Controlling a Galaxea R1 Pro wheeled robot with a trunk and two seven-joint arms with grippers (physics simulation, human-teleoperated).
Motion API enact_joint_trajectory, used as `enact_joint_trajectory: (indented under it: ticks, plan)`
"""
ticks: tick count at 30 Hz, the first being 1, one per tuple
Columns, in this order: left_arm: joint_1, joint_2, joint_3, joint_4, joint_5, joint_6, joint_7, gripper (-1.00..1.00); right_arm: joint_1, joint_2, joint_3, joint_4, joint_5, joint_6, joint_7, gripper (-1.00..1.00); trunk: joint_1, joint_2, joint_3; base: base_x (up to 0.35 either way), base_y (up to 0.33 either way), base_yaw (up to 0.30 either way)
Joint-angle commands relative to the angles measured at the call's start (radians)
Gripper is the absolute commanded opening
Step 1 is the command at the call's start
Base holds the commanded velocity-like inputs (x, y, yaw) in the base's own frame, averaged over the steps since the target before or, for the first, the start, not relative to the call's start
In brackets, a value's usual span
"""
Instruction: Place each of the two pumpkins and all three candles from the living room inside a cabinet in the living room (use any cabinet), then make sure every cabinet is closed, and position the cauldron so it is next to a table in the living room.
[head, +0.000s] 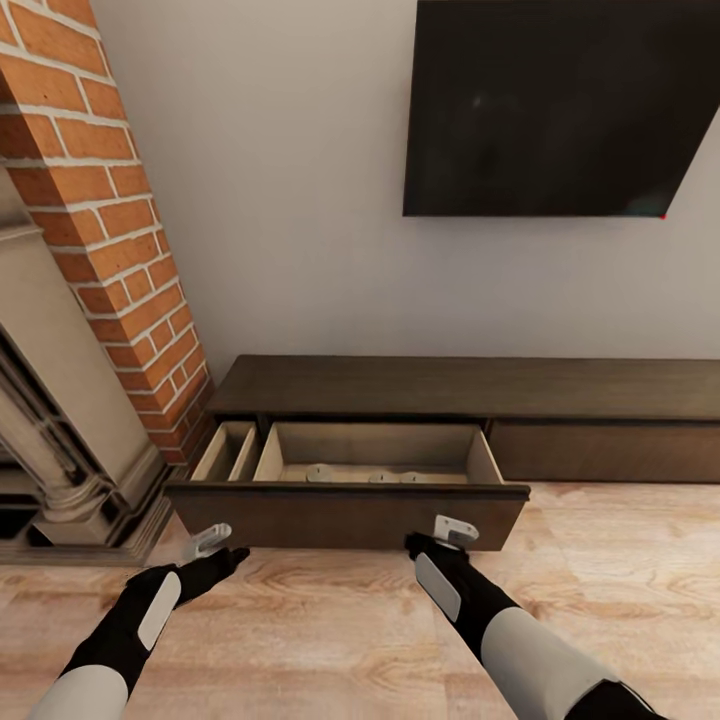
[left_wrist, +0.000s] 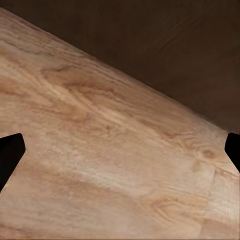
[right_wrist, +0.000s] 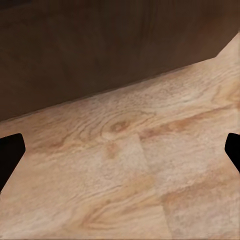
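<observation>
While both grippers, left (head: 212, 541) and right (head: 452, 531), hang spread wide and empty at the cabinet (head: 470, 388), its drawer (head: 350, 512) stands pulled out. Small grey items (head: 383, 478) lie inside; pushing it closed likely comes next.

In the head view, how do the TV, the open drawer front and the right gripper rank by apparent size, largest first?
1. TV, cut by the frame edge.
2. Open drawer front of the cabinet.
3. Right gripper, clearly smallest though nearest the camera.
</observation>
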Motion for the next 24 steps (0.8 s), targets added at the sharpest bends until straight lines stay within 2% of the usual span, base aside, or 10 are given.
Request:
enact_joint_trajectory:
  ticks: [1, 2, 6, 8, 12, 14, 19, 24]
  plan:
    - [0.0, -0.007, -0.026, 0.002, 0.0, -0.019, 0.022, 1.0, -0.001, -0.001, 0.001, 0.007, 0.0, -0.014, 0.012, 1.0, 0.004, -0.007, -0.003, 0.0, 0.0, 0.0]
    - [0.0, -0.01, -0.041, 0.003, 0.0, -0.029, 0.031, 1.0, -0.001, -0.001, 0.001, 0.011, 0.001, -0.02, 0.02, 1.0, 0.008, -0.014, -0.006, 0.0, 0.0, 0.0]
    - [0.0, -0.027, -0.14, 0.032, 0.001, -0.132, 0.078, 1.0, -0.001, -0.022, 0.003, 0.041, 0.009, -0.067, 0.111, 1.0, 0.023, -0.042, -0.019, 0.0, 0.0, 0.0]
    - [0.0, -0.04, -0.166, 0.042, 0.0, -0.164, 0.085, 1.0, -0.001, -0.032, 0.003, 0.052, 0.022, -0.09, 0.142, 1.0, 0.031, -0.056, -0.025, 0.0, 0.0, 0.0]
    - [0.0, -0.085, -0.221, 0.052, -0.003, -0.213, 0.099, 1.0, -0.001, -0.041, 0.003, 0.093, 0.058, -0.149, 0.184, 1.0, 0.046, -0.084, -0.038, 0.0, 0.0, 0.0]
    - [0.0, -0.093, -0.236, 0.054, -0.003, -0.245, 0.115, 1.0, -0.001, -0.041, 0.003, 0.11, 0.067, -0.163, 0.192, 1.0, 0.054, -0.098, -0.044, 0.0, 0.0, 0.0]
    - [0.0, -0.098, -0.244, 0.073, -0.001, -0.324, 0.137, 1.0, -0.001, -0.043, 0.004, 0.121, 0.072, -0.211, 0.198, 1.0, 0.073, -0.133, -0.06, 0.0, 0.0, 0.0]
    - [0.0, -0.098, -0.289, 0.091, -0.003, -0.369, 0.141, 1.0, -0.002, -0.042, 0.015, 0.123, 0.084, -0.251, 0.199, 1.0, 0.092, -0.168, -0.075, 0.0, 0.0, 0.0]
